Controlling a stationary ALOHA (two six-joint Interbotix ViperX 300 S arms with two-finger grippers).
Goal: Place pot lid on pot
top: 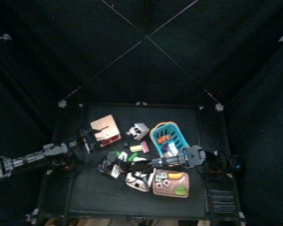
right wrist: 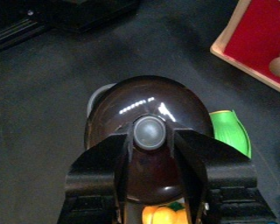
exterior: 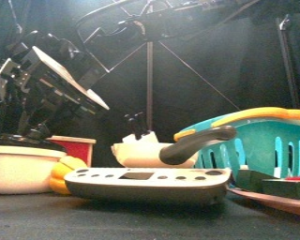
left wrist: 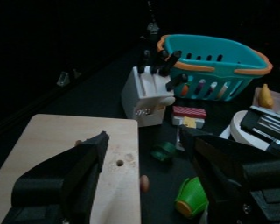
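The pot lid [right wrist: 143, 114] is dark and glossy with a round grey knob, and a thin grey rim shows along one edge. My right gripper [right wrist: 150, 140] is over it with both jaws pressed against the knob. I cannot tell whether a pot is under the lid. In the top view the right gripper [top: 179, 161] is left of the table's middle, well to the left of the teal basket [top: 168, 134]. A cream pot-like vessel [exterior: 15, 169] stands at the near left in the front view. My left gripper [left wrist: 154, 166] is open and empty over a wooden board [left wrist: 60, 153].
A white knife block [left wrist: 149, 92] and the teal basket [left wrist: 219, 61] stand behind the board. A green piece [right wrist: 230, 131] and a red tray [right wrist: 259, 39] lie near the lid. A grey toy [exterior: 146, 183], a black handle [exterior: 197, 145] and a yellow piece [exterior: 72, 145] crowd the front.
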